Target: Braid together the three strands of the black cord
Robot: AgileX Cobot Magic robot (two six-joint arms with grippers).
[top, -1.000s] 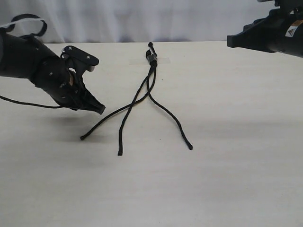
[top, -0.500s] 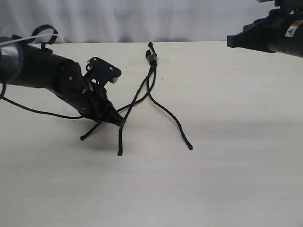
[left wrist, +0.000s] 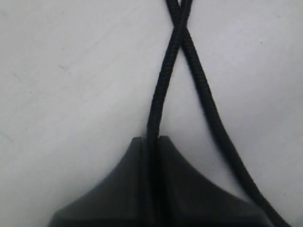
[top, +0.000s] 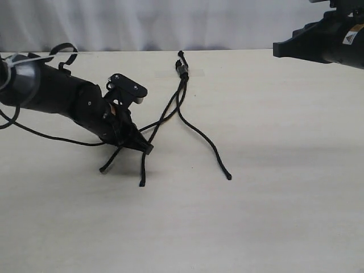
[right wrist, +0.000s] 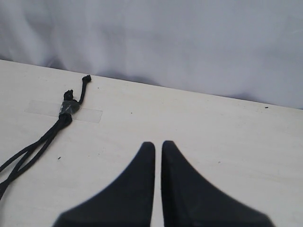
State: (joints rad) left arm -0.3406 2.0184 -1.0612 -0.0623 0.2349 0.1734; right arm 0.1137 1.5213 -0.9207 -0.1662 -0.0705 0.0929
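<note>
The black cord lies on the pale table, its bound head [top: 182, 69] held at the far edge under clear tape [right wrist: 90, 114]. From there, three strands fan toward me. The right strand [top: 213, 149] lies free. My left gripper [top: 145, 149] is low on the table over the other two and is shut on one strand [left wrist: 158, 104], which runs straight out from between the jaws. A second strand [left wrist: 208, 113] crosses it just ahead and passes beside the fingers. My right gripper [right wrist: 158, 144] hovers high at the far right, shut and empty, with the cord's head [right wrist: 68, 108] in its view.
The left arm's thicker black cable [top: 51, 136] trails across the table on the left. The right arm [top: 324, 42] hangs above the far right corner. A pale curtain [top: 170, 23] backs the table.
My left arm swung right and down onto the left and middle strands and shut on one. The left strand's tip shifted slightly. The right arm stayed still.
</note>
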